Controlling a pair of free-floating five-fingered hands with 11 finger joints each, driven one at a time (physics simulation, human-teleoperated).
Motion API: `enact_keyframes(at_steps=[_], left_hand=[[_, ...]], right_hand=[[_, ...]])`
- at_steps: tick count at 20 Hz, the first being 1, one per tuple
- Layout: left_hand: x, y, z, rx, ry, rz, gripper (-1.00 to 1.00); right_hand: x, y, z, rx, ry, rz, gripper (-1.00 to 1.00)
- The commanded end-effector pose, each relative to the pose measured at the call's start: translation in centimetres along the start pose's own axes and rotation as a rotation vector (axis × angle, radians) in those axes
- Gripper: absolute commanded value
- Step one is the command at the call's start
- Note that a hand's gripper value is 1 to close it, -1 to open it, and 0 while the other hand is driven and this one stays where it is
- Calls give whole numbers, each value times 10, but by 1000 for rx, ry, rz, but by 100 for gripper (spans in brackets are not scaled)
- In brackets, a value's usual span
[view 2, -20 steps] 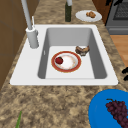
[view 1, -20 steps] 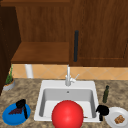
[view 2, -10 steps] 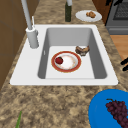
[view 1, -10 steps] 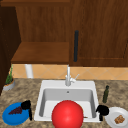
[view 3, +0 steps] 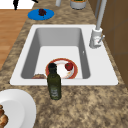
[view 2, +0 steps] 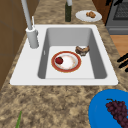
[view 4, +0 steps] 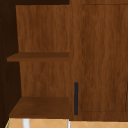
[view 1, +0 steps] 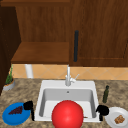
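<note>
Meanwhile, at the sink [view 2: 65, 80], I have both hands hanging in the air at its front corners, holding nothing. The left hand [view 1: 28, 105] hovers just beside the blue plate [view 1: 11, 117] that carries the grapes [view 1: 16, 110], on the desk [view 1: 25, 91] left of the basin. The right hand [view 1: 102, 109] floats between the basin and the white plate [view 1: 111, 118] with its pastry [view 1: 119, 119], and a dark bottle [view 1: 106, 94] stands behind it. Whether either hand is spread or curled I cannot tell from these renders.

Down in the basin lies a red-rimmed plate [view 2: 66, 61] with a small red fruit on it.

By my reading this is a moment before any grasp: closing on the blue plate would call for the left hand to drop and shift outward, clear of the sink's rim.

Against the frames of a second ago, the left hand has moved right, toward the sink, the right hand looks about where it was, and nothing on the desk has shifted.
</note>
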Motion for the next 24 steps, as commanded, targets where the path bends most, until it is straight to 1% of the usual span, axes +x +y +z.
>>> enact_keyframes(at_steps=[1, 5, 6, 7, 8, 9, 10, 12, 15, 16, 18, 20, 21, 23, 24], left_hand=[[-4, -1, -1, -71, -101, -32, -100], [-4, -2, -1, -74, -110, -29, -100], [-5, -3, 0, -65, -115, -33, -100], [-5, -4, -1, -57, -111, -30, -100], [-4, -4, 0, -55, -103, -35, -100], [2, -7, -1, -55, -81, -26, -100], [9, -10, -3, -48, -58, -36, -100], [15, -13, -3, -50, -53, -38, -100], [31, -22, -4, -48, -34, -39, -100], [34, -23, -4, -54, -36, -43, -100], [39, -25, -1, -57, -55, -54, -100], [43, -29, 3, -53, -80, -60, -100], [45, -33, 5, -50, -84, -63, -100], [52, -38, 11, -48, -79, -65, -100], [52, -39, 15, -53, -92, -65, -100]], right_hand=[[0, 0, 0, 0, 0, 0, 0], [0, 0, 0, 0, 0, 0, 0], [0, 0, 0, 0, 0, 0, 0], [0, 0, 0, 0, 0, 0, 0], [0, 0, 0, 0, 0, 0, 0], [0, 0, 0, 0, 0, 0, 0], [0, 0, 0, 0, 0, 0, 0], [0, 0, 0, 0, 0, 0, 0], [0, 0, 0, 0, 0, 0, 0], [0, 0, 0, 0, 0, 0, 0], [0, 0, 0, 0, 0, 0, 0], [0, 0, 0, 0, 0, 0, 0], [0, 0, 0, 0, 0, 0, 0], [0, 0, 0, 0, 0, 0, 0], [0, 0, 0, 0, 0, 0, 0]])
